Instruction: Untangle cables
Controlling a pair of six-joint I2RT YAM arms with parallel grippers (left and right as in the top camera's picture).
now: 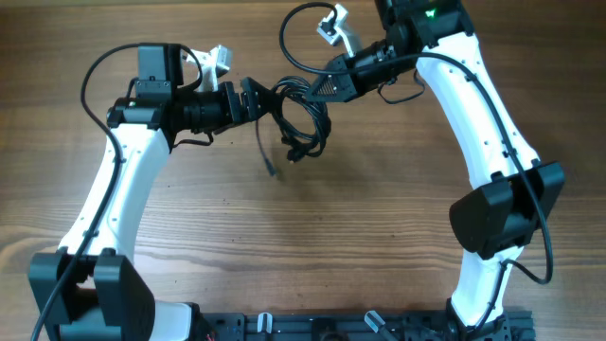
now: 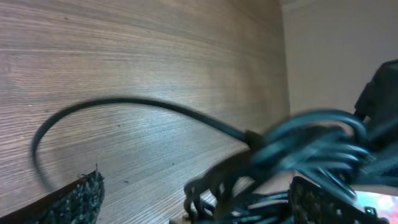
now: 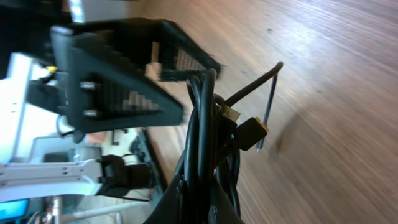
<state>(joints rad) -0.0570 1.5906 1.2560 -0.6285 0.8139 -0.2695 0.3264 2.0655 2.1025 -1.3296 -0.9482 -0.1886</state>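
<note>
The cables (image 1: 301, 121) are a tangled bundle of thin black cords held well above the wooden table between my two grippers. One loose end (image 1: 269, 159) hangs toward the table. My right gripper (image 1: 312, 91) is shut on the top of the bundle; in the right wrist view its jaws (image 3: 208, 199) pinch several strands (image 3: 202, 143), and a gold-tipped plug (image 3: 252, 132) sticks out. My left gripper (image 1: 256, 99) is open at the bundle's left side. In the left wrist view its fingers (image 2: 199, 208) are wide apart, with blurred loops (image 2: 311, 146) near the right finger.
Wooden table (image 1: 360, 237) all round. The arms' own thicker black wires loop at the far side (image 1: 289, 43) and along the left arm (image 1: 90, 85). Both arm bases stand at the near edge, left (image 1: 95, 294) and right (image 1: 483, 294).
</note>
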